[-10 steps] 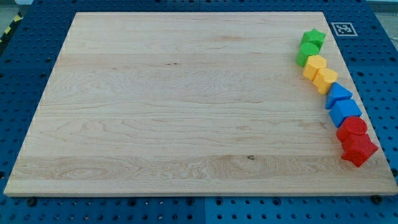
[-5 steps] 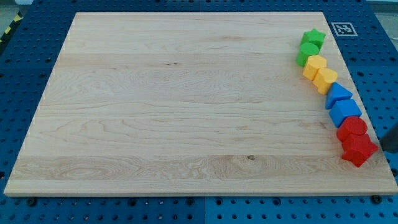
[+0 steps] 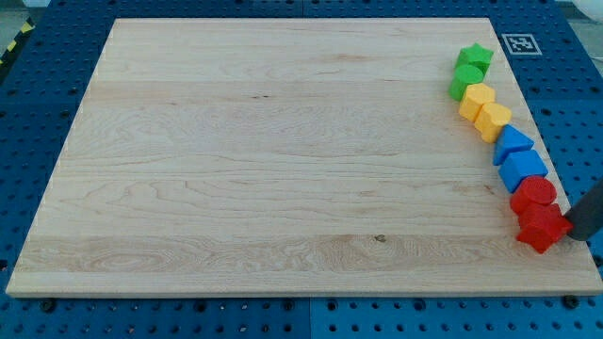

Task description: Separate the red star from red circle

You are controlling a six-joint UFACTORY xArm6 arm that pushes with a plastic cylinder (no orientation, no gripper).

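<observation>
The red star (image 3: 542, 229) lies near the board's lower right corner. The red circle (image 3: 533, 193) sits just above it and touches it. My dark rod comes in from the view's right edge. My tip (image 3: 571, 230) is right beside the star's right point, touching it or nearly so.
A column of blocks runs up the board's right edge above the red circle: two blue blocks (image 3: 523, 169) (image 3: 512, 142), two yellow blocks (image 3: 492, 121) (image 3: 477, 97), a green block (image 3: 463, 84) and a green star (image 3: 475, 56). The wooden board's right edge (image 3: 562, 184) is close by. A marker tag (image 3: 519, 43) lies off the board.
My rod has come into view from the right and moved left up to the red star's right side. The blocks have barely shifted, if at all.
</observation>
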